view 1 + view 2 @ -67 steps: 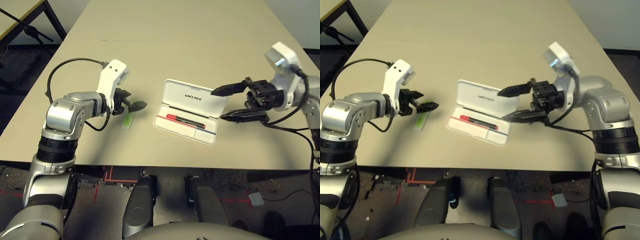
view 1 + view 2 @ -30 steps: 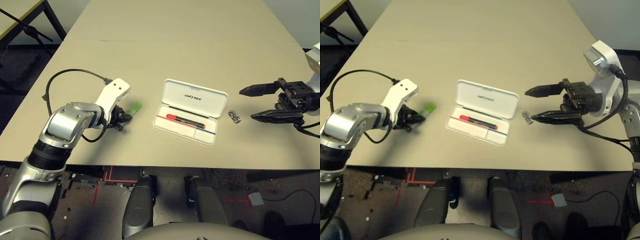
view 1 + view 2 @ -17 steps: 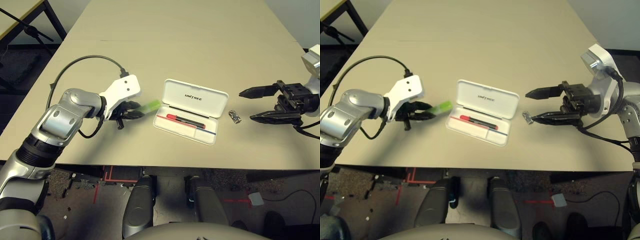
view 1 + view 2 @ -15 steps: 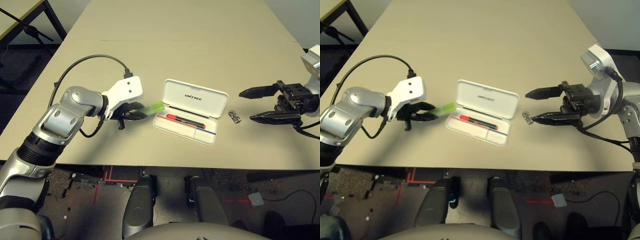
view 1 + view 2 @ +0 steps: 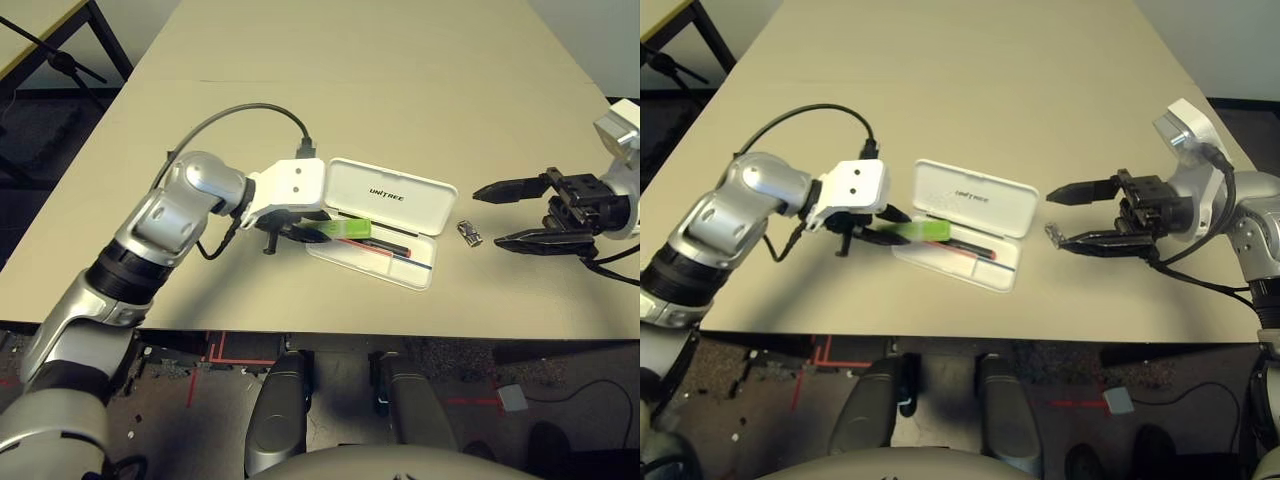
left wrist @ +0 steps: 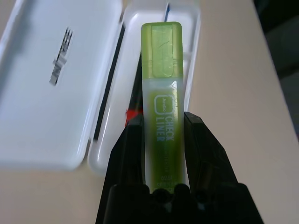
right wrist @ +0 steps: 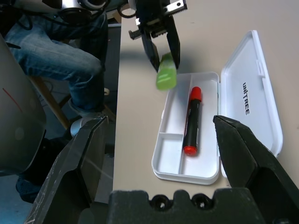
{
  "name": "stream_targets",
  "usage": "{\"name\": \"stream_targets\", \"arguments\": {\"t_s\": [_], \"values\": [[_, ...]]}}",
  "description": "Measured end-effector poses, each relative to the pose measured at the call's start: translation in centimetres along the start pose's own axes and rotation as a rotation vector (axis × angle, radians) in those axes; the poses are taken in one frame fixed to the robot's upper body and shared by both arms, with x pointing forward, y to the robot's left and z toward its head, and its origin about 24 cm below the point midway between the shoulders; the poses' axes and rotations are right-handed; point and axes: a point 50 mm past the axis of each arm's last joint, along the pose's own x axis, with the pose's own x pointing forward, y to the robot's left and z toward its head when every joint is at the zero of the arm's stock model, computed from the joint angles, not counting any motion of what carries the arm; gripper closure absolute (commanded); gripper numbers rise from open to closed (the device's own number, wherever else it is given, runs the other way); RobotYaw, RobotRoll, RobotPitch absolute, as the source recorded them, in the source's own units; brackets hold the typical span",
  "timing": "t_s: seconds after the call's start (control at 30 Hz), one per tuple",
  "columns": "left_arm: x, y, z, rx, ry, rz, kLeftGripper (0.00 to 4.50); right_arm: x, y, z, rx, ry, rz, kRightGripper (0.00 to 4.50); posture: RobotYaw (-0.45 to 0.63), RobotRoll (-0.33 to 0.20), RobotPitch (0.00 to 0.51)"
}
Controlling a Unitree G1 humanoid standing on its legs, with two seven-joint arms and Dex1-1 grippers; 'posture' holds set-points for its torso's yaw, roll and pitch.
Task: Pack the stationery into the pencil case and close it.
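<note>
Clamping green bar (image 5: 345, 228) lengthwise over case (image 5: 420, 275) | left pincer (image 5: 312, 233) | right pincer (image 5: 490, 217) apart

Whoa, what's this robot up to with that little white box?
It is packing stationery into a pencil case that lies open on the table. The left tool is shut on a light green bar and holds it over the case's tray, not yet let go. A red marker already lies in the tray. The right tool hangs open over the table, next to a small silver clip that lies outside the case.
</note>
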Motion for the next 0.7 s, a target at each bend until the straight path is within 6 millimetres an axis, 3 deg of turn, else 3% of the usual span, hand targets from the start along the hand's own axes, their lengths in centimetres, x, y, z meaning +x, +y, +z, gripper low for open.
{"name": "stream_targets", "arguments": {"t_s": [0.7], "values": [[2.9, 0.5, -1.3, 0.086, 0.029, -0.049, 3.42, 0.3, 0.0, -0.2, -0.011, -0.003, -0.01, 0.0, 0.1, 0.0, 0.177]]}}
